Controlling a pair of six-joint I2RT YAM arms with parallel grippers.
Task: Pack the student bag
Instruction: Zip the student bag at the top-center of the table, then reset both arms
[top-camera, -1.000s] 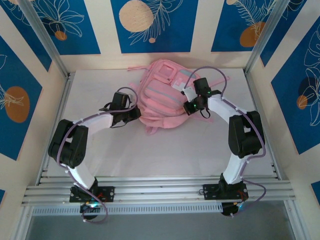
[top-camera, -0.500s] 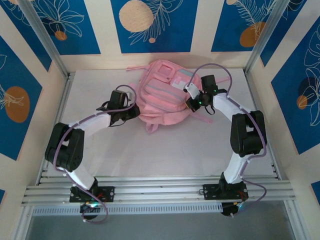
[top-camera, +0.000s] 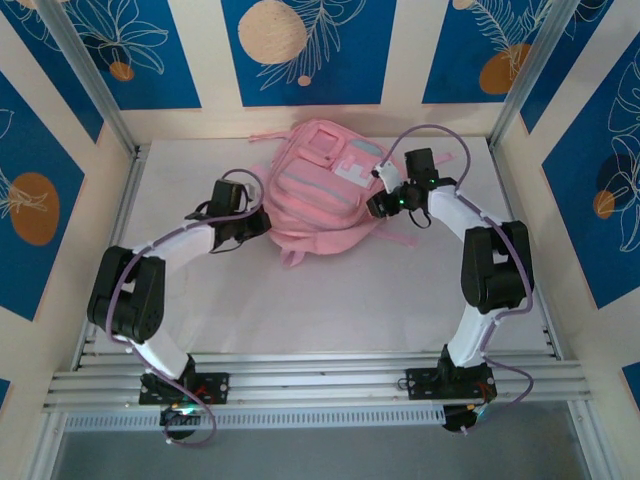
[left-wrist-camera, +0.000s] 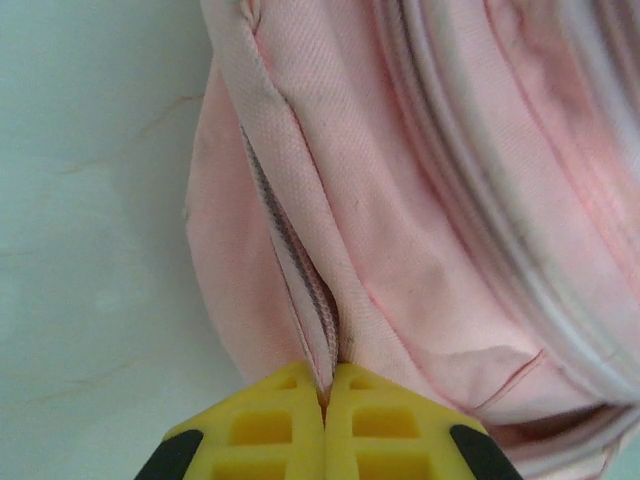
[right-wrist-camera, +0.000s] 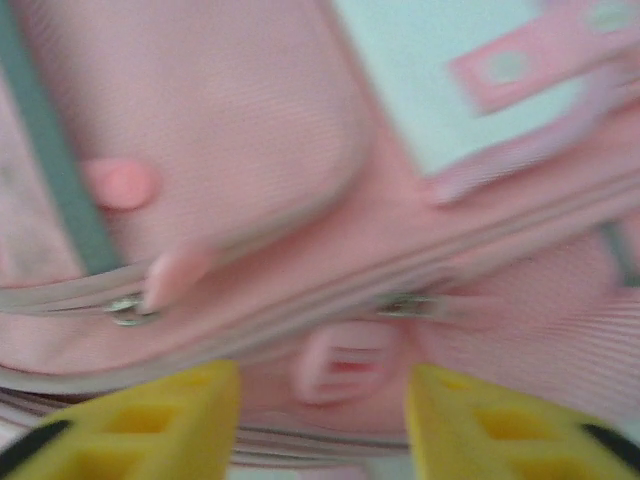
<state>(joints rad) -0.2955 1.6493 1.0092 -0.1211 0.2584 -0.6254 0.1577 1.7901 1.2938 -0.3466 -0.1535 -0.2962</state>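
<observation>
The pink student bag (top-camera: 322, 190) lies flat at the back middle of the table, front pockets up. My left gripper (top-camera: 262, 222) sits at its left edge. In the left wrist view that gripper (left-wrist-camera: 326, 385) is shut on a fold of the bag's pink fabric (left-wrist-camera: 400, 230) beside a zip seam. My right gripper (top-camera: 380, 192) is at the bag's right side. In the right wrist view it (right-wrist-camera: 322, 400) stands open, its yellow fingers (right-wrist-camera: 160, 415) apart, with a pink zip pull (right-wrist-camera: 340, 362) of the bag (right-wrist-camera: 250, 120) between them, untouched. This view is blurred.
The white table (top-camera: 350, 300) is bare in front of the bag. Metal frame posts (top-camera: 120, 130) and patterned walls close in the back and both sides. A pink strap (top-camera: 292, 258) trails off the bag's near edge.
The right gripper has opened and let go of the bag's right side. The left gripper has kept its hold. The bag has shifted left and now lies flatter.
</observation>
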